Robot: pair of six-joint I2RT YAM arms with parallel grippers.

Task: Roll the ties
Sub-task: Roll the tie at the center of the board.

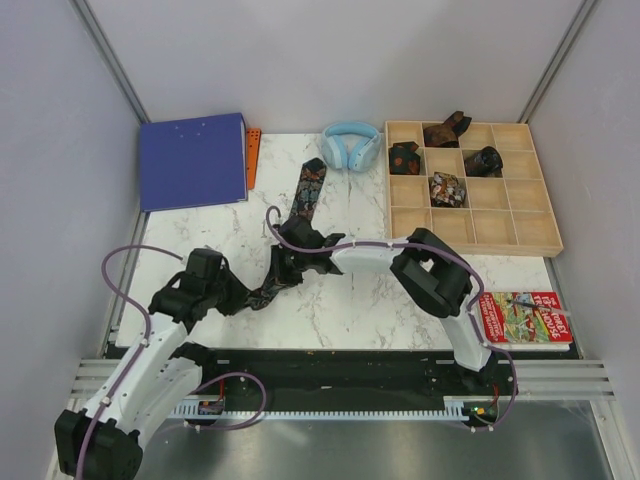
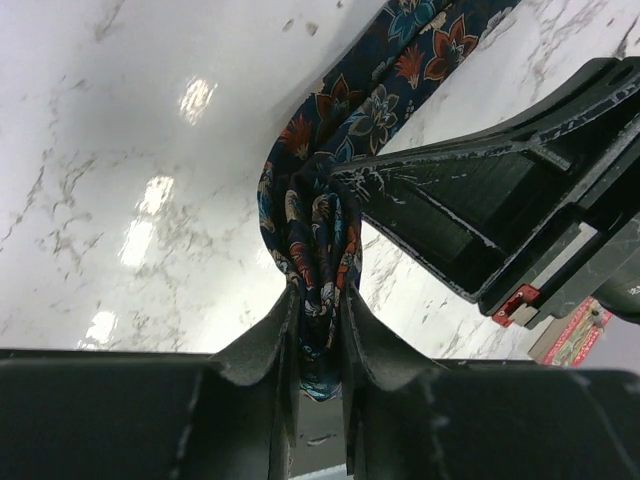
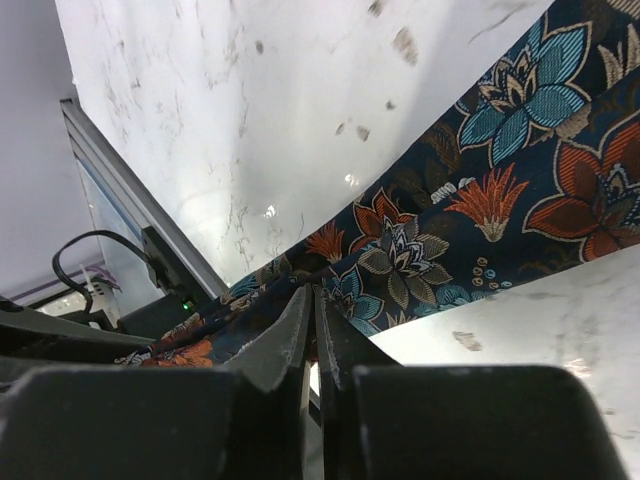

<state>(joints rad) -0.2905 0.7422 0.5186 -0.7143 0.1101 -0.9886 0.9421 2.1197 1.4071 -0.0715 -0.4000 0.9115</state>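
One long tie (image 1: 308,190) lies diagonally at the centre of the frame on the marble table (image 1: 340,320). Its lower end is bunched and clamped in the left gripper (image 2: 320,300). The right gripper (image 3: 313,300) pinches the fabric just above, fingers together.

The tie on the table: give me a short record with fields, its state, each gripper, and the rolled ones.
tie: unrolled, lying diagonally on the marble table
left gripper: shut on the tie's bunched near end
right gripper: shut on the tie further along
rolled ties: four, in separate compartments of the wooden tray
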